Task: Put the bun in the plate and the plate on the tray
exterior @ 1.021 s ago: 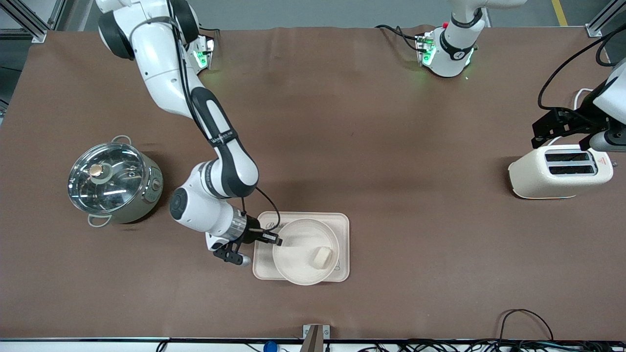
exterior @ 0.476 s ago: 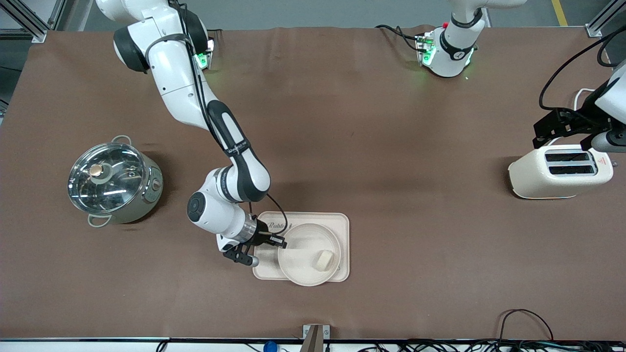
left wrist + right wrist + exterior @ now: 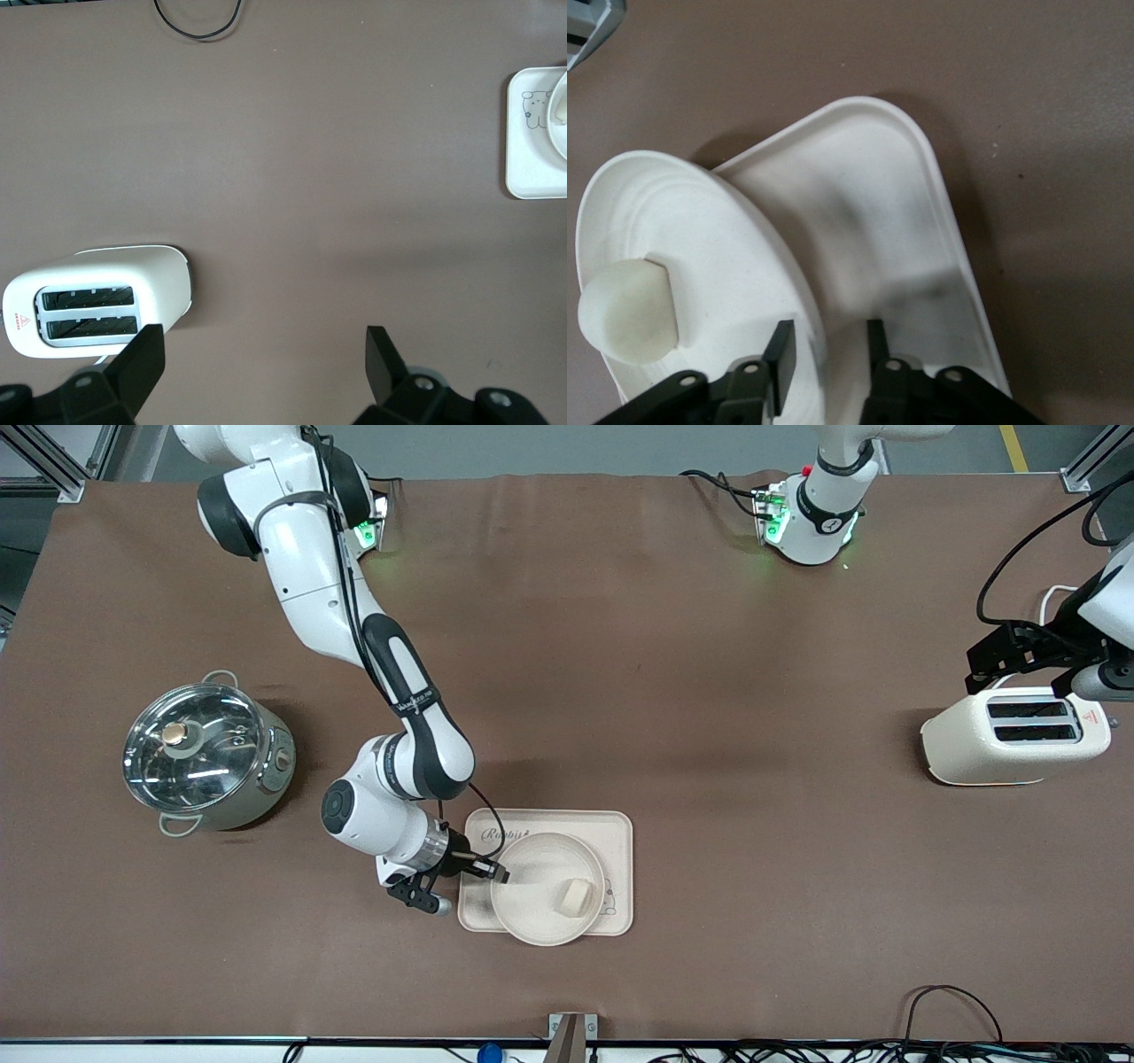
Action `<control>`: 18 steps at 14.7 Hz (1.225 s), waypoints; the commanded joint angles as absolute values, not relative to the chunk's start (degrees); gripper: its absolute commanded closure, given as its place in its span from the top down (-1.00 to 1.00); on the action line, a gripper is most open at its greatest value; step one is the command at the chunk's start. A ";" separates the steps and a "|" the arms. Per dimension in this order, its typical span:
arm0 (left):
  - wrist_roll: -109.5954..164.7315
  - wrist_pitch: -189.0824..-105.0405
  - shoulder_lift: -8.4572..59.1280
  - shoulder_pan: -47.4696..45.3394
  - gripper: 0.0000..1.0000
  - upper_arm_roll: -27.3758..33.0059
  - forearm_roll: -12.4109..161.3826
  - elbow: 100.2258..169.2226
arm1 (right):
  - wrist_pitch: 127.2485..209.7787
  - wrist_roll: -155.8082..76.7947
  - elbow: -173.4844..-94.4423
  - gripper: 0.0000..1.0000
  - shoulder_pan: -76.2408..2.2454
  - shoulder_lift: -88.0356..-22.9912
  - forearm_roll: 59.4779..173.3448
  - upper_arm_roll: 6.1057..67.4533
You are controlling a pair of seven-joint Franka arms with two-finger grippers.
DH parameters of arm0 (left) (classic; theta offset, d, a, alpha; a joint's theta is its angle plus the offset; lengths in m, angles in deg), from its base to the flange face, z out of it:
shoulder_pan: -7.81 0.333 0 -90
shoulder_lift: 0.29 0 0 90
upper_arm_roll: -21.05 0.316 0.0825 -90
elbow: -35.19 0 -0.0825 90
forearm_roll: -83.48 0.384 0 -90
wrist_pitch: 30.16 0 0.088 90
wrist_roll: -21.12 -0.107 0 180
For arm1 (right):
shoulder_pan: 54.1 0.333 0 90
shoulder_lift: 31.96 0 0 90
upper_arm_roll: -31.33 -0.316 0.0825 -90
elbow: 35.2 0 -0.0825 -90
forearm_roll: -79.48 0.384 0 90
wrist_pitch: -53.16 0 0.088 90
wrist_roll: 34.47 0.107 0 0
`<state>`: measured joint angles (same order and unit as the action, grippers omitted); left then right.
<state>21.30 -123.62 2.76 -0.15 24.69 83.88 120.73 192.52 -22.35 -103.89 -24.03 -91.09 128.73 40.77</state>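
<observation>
The bun lies in the round plate, which is on the rectangular tray and overhangs the tray edge nearest the front camera. My right gripper is opening at the plate's rim at the side toward the right arm's end. In the right wrist view the gripper straddles the rim of the plate, with the bun inside and the tray beneath. My left gripper waits open and empty over the toaster. It also shows open in the left wrist view.
A steel pot with a glass lid stands toward the right arm's end. The cream toaster stands toward the left arm's end. The tray's corner shows in the left wrist view. Cables lie along the table edge nearest the front camera.
My right gripper moved the plate a little toward the left arm's end, then back toward the right arm's end. The bun stayed in the plate. The left arm has not moved.
</observation>
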 commanded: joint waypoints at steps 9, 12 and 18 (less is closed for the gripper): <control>23.75 -121.83 2.44 -0.36 1.00 24.39 83.30 120.44 | 166.83 -21.20 -106.22 1.00 -20.00 -74.34 113.86 53.99; 23.41 -121.92 2.44 -0.36 1.00 24.39 83.30 120.35 | 157.07 -21.20 -106.22 1.00 -20.17 -66.62 106.23 56.11; 22.96 -121.92 2.44 -0.19 1.00 24.39 83.30 120.44 | 142.64 -23.48 -110.33 1.00 -23.68 -50.01 92.22 56.29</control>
<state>23.24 -122.58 2.75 -0.40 24.51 83.88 120.76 143.85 -22.10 -103.88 -22.08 -57.10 94.70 57.10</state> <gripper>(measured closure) 0.000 0.000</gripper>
